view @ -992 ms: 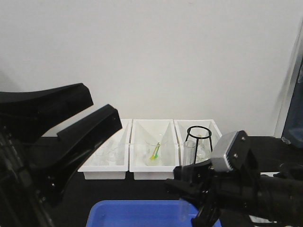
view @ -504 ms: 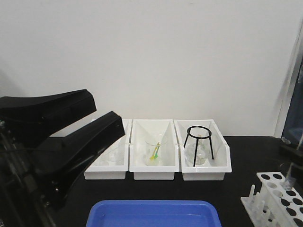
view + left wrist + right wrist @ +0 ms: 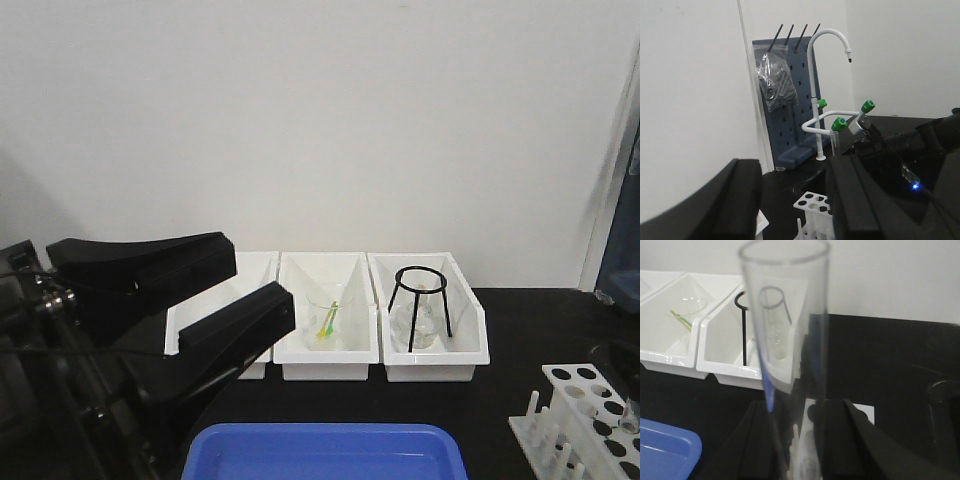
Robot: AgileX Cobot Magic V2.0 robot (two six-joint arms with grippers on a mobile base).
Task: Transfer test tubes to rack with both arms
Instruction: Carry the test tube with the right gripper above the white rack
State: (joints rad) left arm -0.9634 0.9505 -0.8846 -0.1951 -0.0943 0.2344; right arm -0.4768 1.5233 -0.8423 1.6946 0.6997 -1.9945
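- Standing upright between the black fingers of the right gripper [image 3: 802, 407], a clear test tube [image 3: 790, 340] is held with its open rim up, just above the rack [image 3: 586, 402]
- the right jaws are pinching the tube around its middle from both sides; its bottom end is too blurred to tell whether it has entered a hole of the rack
- the rack is a white frame with round holes in its top and upright pegs along its left side, and it sits on the black table [image 3: 540, 310]
- the left gripper [image 3: 260, 277] hangs in the air well to the left of the rack, its jaws spread wide and gripping nothing; in its own wrist view the rack shows low between its two fingers
- a blue tray [image 3: 325, 452] lies to the left of the rack, at the near edge of the front view
- three white bins [image 3: 327, 370] stand in a row behind and to the left of the rack, along the wall
- the bin nearest the rack holds a black tripod stand [image 3: 410, 318], and the middle one holds a glass vessel [image 3: 322, 318] with something green and yellow inside
- seen from the left wrist, a white gooseneck tap [image 3: 811, 80] with green knobs rises beyond the rack, and behind that is a blue pegboard [image 3: 790, 130] with a plastic bag [image 3: 774, 80] hung on it
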